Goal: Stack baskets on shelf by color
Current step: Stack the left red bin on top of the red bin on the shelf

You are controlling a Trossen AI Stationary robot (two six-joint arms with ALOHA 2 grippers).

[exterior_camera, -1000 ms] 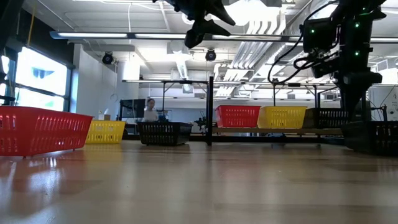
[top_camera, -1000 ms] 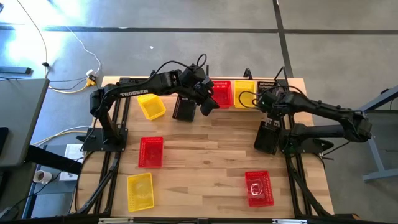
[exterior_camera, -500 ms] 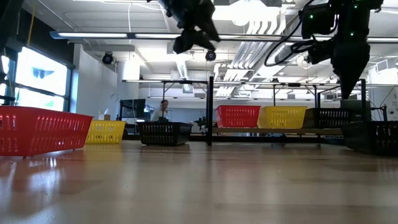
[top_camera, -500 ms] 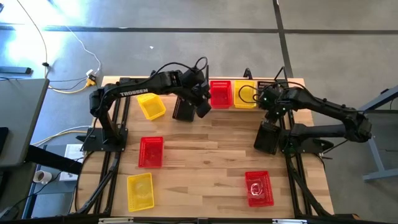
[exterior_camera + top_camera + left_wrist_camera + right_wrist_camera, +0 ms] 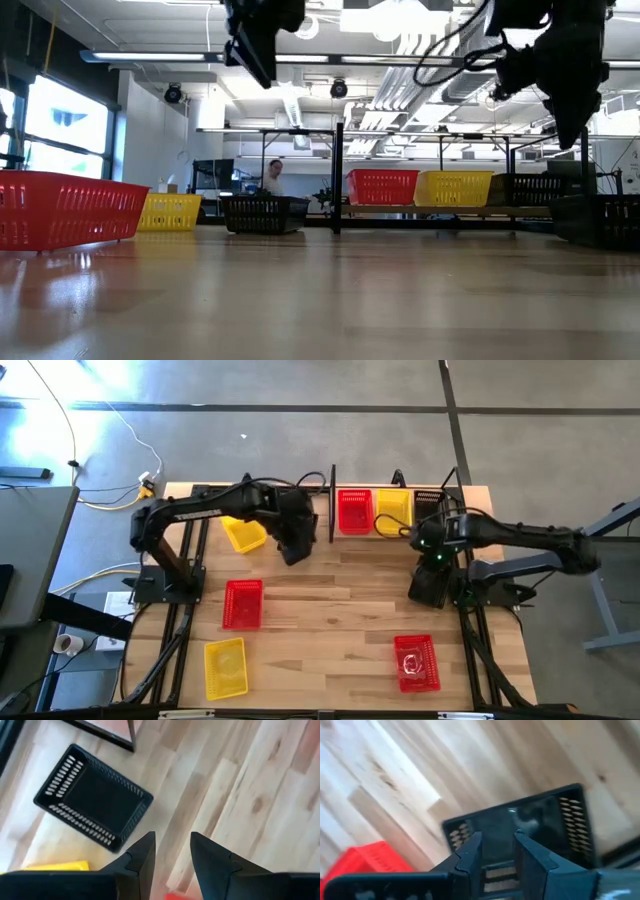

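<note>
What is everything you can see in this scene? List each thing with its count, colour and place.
Small rectangular plastic mesh baskets, red: three; one on the shelf, one left of the table's middle, one front right.
Yellow mesh baskets: three; shelf, rear left, front left.
Black mesh baskets: three; shelf, below the left gripper, right side.
Narrow wood shelf in black frame: one, at the table's rear.
Wooden table: one, light.
Person: one, far in the room behind.
Left gripper: dark, open, near the shelf's left end.
Right gripper: dark, open, over the right black basket.
</note>
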